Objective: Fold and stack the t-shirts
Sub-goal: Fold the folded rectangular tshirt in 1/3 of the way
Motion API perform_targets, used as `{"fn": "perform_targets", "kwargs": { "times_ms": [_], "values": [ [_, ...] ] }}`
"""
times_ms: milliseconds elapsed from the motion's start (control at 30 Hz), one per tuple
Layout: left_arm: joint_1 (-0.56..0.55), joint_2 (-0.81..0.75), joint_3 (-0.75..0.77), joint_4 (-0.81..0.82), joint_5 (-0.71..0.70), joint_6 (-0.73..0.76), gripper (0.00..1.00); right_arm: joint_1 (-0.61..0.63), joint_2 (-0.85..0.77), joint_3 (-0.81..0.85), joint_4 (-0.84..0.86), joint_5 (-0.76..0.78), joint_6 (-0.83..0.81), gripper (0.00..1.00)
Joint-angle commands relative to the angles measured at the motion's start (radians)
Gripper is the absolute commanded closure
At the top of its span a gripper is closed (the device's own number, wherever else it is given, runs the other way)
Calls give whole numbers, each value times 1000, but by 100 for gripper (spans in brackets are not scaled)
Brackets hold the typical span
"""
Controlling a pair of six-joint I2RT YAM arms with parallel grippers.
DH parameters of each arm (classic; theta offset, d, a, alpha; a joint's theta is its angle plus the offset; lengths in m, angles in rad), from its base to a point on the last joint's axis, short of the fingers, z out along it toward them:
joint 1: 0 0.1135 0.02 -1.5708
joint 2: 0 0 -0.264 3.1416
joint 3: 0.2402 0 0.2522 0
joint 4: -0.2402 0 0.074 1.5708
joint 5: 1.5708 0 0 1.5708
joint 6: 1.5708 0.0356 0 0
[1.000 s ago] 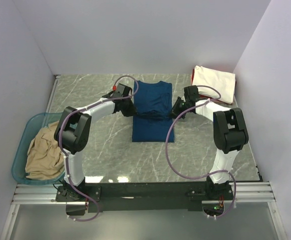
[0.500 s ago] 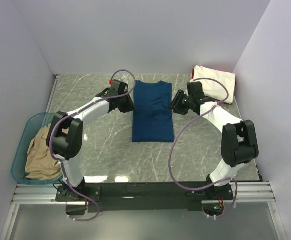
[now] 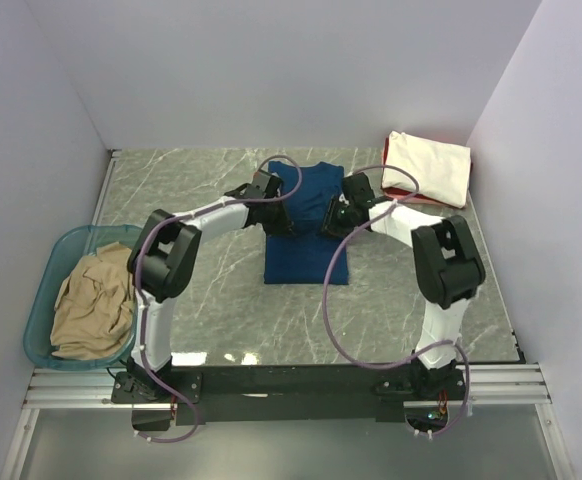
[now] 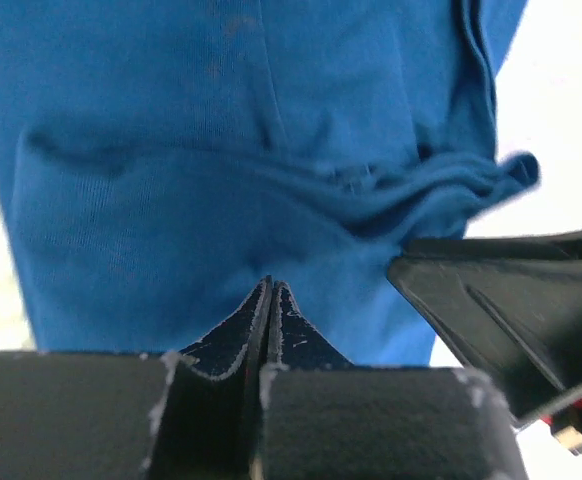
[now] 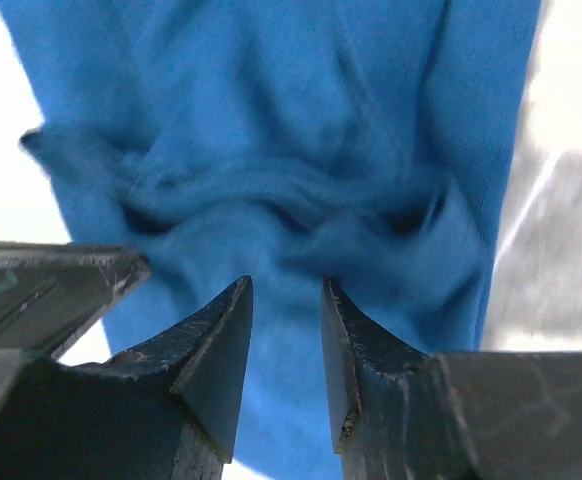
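Lying bunched mid-length, navy t-shirt (image 3: 306, 260) faces clenched left fingers (image 4: 226, 345) and parted right fingers (image 5: 211, 350).

Tabletop (image 3: 211, 290): grey marble pattern, faint glare at near edge. Walls (image 3: 271, 70): plain, pale, rising behind and beside the tabletop. Aluminium rail frame (image 3: 71, 385): along its near edge.

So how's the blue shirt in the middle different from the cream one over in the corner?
The navy shirt lies mid-table; the cream shirt sits in the far right corner. The navy one is a long strip, bunched across its middle; the cream one is a smooth, compact fold. The cream one rests on a red shirt, the navy one on the table itself. Both are folded.
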Motion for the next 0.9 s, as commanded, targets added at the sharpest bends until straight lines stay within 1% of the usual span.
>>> {"fn": "perform_targets", "kwargs": {
  "times_ms": [0,100,233,400,533,733,867],
  "values": [
    [13,56,107,22,41,42,97,-36,68,95,-7,0,-24,60],
    [36,93,132,32,49,34,94,-71,125,132,-7,-46,-10,61],
    [62,127,146,19,32,16,93,-100,154,127,19,-98,7,61],
    [88,139,100,32,29,-2,94,-137,168,115,38,-154,33,61],
    [96,135,89,31,20,-1,94,-174,177,98,76,-253,62,62],
    [100,96,98,11,18,21,94,-211,147,70,118,-339,96,62],
    [100,15,95,14,26,34,93,-211,67,50,92,-313,77,62]
  ]
}}
